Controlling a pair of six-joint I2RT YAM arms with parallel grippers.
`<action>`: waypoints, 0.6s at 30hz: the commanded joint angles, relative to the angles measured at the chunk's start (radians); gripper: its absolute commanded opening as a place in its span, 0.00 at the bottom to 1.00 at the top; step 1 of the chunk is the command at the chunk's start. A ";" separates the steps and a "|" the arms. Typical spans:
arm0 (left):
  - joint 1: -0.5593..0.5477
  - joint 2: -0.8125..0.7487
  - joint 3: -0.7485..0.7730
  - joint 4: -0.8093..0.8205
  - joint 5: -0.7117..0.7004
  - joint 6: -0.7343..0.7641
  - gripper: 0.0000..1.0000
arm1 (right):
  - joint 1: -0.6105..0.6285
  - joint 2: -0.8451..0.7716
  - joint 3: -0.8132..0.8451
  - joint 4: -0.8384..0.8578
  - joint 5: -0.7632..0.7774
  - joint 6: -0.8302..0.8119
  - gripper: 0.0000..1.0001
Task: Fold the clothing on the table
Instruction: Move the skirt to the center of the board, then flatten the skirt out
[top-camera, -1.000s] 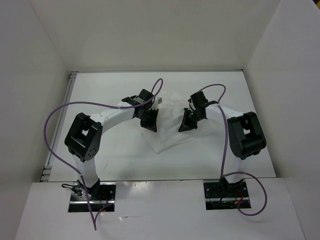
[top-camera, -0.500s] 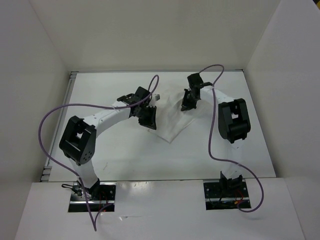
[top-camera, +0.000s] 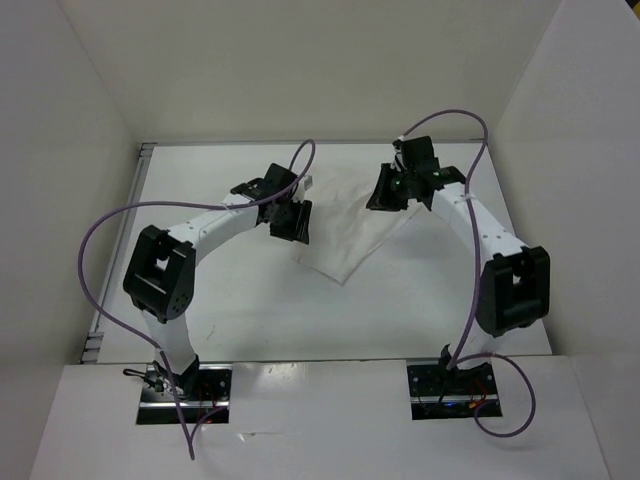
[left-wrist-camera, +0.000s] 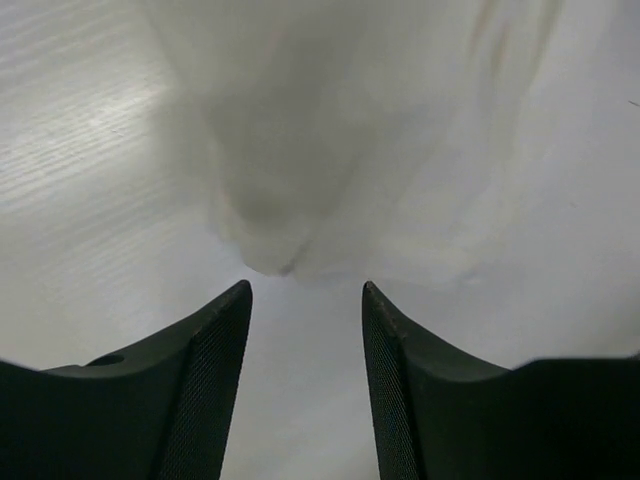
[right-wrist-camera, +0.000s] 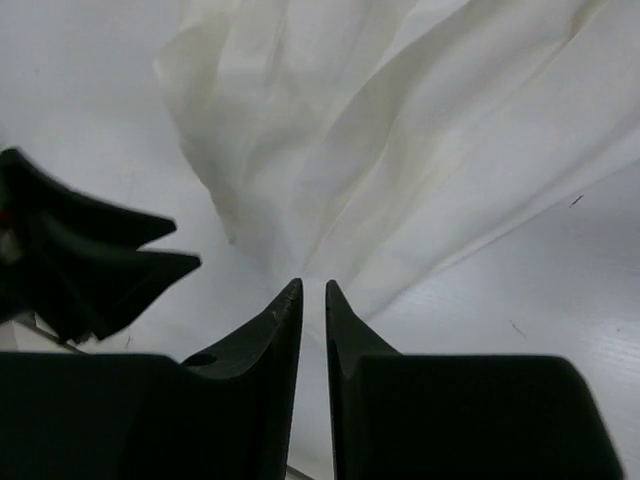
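Observation:
The clothing lies as a white, wrinkled, roughly pointed heap on the table, its tip toward the near side. My left gripper hovers at its left edge. In the left wrist view it is open, with a bunched corner of the clothing lying just beyond the fingertips and nothing between them. My right gripper is at the cloth's far right corner. Its jaws stand a narrow slit apart, and the pleats of the clothing run together right at the tips.
White upright walls close the table in on the left, back and right. The left gripper shows as a dark shape at the left of the right wrist view. Purple cables loop over both arms.
Both grippers moved toward the back of the table with the cloth, the right arm stretching out. The left gripper opened partway and let the cloth go; the right jaws parted slightly.

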 joint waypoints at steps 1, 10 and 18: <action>0.032 0.060 0.010 0.066 -0.060 0.020 0.56 | 0.006 -0.120 -0.081 -0.001 -0.023 0.012 0.21; -0.007 0.162 0.051 0.082 -0.113 0.141 0.56 | 0.006 -0.221 -0.169 0.035 -0.033 0.051 0.22; -0.007 0.106 0.000 0.094 -0.023 0.179 0.56 | 0.006 -0.212 -0.178 0.044 -0.043 0.060 0.22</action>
